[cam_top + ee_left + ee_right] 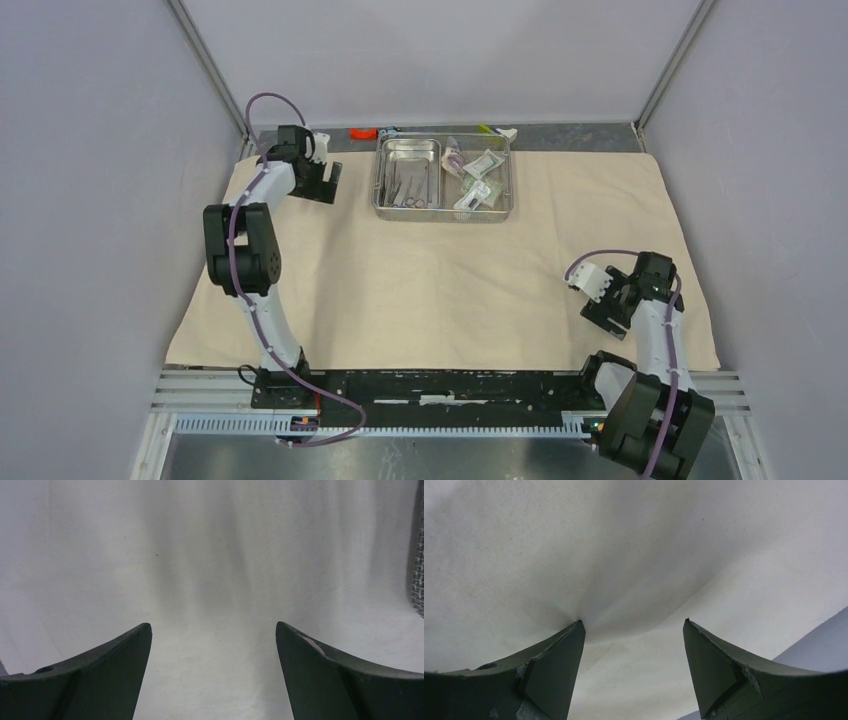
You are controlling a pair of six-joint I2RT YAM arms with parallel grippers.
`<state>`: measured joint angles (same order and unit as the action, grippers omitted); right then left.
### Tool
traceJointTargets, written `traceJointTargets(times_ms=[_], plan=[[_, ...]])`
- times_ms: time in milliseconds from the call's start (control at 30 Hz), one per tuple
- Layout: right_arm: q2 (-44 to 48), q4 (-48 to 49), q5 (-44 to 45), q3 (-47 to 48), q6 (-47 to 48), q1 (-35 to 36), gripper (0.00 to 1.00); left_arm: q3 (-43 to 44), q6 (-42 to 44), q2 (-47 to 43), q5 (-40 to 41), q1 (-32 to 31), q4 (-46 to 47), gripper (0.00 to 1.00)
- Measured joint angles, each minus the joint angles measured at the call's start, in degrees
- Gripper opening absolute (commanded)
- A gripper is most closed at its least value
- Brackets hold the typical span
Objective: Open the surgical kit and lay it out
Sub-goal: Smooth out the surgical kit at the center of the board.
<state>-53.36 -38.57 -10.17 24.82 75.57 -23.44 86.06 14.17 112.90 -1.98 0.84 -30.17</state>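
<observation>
left hand point(325, 182) gapes empty near the steel tray point(445, 213); right hand point(634, 622), gaping too, dimples the cloth wrap point(450, 290).

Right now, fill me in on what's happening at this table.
A two-armed robot is laying out a surgical kit. The beige cloth wrap is already spread flat, with the steel tray at its far edge. Instruments lie in the inner tray, with sealed packets beside it. Nothing is held. The left gripper hovers open over the cloth, left of the tray. The right gripper is open at the near right, one fingertip pressing a pucker into the cloth.
</observation>
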Motion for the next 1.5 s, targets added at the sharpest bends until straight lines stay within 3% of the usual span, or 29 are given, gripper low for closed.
traceJointTargets(times_ms=[233,467,633,833,1500], plan=[[-4.3,-5.7,-4.2,5.7,-3.6,-0.3,0.82,-4.1,2.0,-1.4,0.5,3.3,0.3,1.0],[-14.1,4.9,-9.0,16.4,-17.5,-0.3,0.82,-7.7,4.7,-3.1,1.1,4.7,0.0,1.0],[-26.8,16.1,-8.9,25.3,-28.8,-0.3,0.8,-0.1,4.7,1.4,1.6,4.9,-1.1,1.0],[-37.9,22.5,-8.8,32.1,-36.8,-0.3,0.8,10.4,4.7,10.5,3.5,5.3,-1.5,1.0],[-39.1,24.9,-7.5,31.3,-38.7,-0.3,0.8,11.6,4.7,13.0,1.9,12.0,-1.8,0.98]])
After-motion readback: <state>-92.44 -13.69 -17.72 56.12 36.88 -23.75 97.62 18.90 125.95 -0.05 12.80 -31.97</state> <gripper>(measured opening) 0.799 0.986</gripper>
